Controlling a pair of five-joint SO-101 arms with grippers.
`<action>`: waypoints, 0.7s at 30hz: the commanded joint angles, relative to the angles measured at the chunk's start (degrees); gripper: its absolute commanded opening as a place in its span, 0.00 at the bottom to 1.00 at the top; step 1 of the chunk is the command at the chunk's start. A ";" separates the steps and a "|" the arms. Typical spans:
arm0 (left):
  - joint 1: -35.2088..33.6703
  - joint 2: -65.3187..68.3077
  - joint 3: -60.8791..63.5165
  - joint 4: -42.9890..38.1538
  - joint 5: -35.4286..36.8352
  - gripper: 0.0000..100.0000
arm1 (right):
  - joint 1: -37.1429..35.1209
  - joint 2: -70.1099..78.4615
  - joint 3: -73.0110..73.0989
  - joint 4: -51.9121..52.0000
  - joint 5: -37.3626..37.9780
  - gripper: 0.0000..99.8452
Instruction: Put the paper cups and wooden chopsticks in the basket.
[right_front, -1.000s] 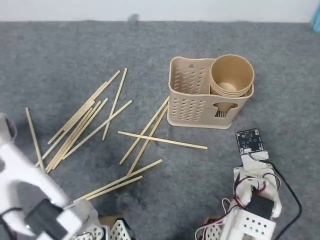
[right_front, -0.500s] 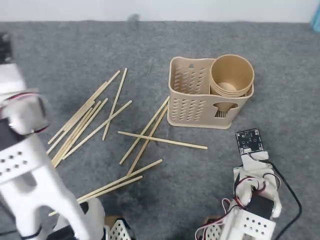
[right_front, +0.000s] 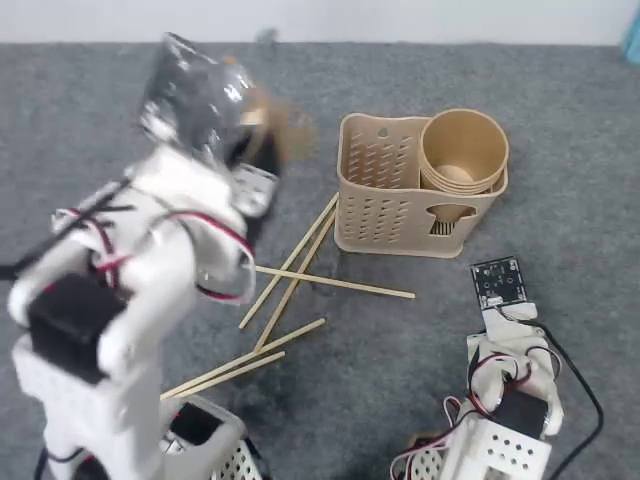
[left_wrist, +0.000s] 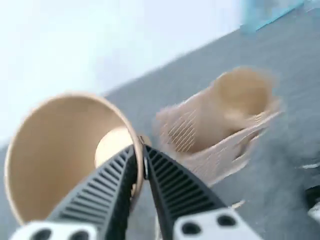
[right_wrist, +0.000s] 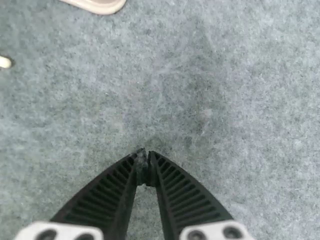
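A: The left gripper (left_wrist: 142, 155) pinches a paper cup (left_wrist: 55, 150) by its rim, held up just left of the basket (right_front: 385, 215), I think, though it's blurred.
B: And the right gripper (right_wrist: 146, 165) sits pinched together, low over the carpet (right_wrist: 225, 75). The chopsticks (right_front: 300, 265) lie scattered beside the basket.

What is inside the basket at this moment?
Nested paper cups fill one compartment of the basket. In the other, only slotted inner walls are visible; its floor is mostly hidden behind the near wall.
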 joint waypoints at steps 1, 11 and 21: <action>7.21 -0.97 -1.98 -6.33 0.35 0.01 | -0.40 -1.10 -0.26 0.04 0.97 0.01; 16.70 2.64 3.56 -19.78 -16.44 0.01 | -0.57 -1.10 -0.18 -0.22 0.97 0.01; 17.93 15.47 6.64 -32.70 -16.35 0.01 | -0.57 -1.10 -0.18 -0.31 0.97 0.01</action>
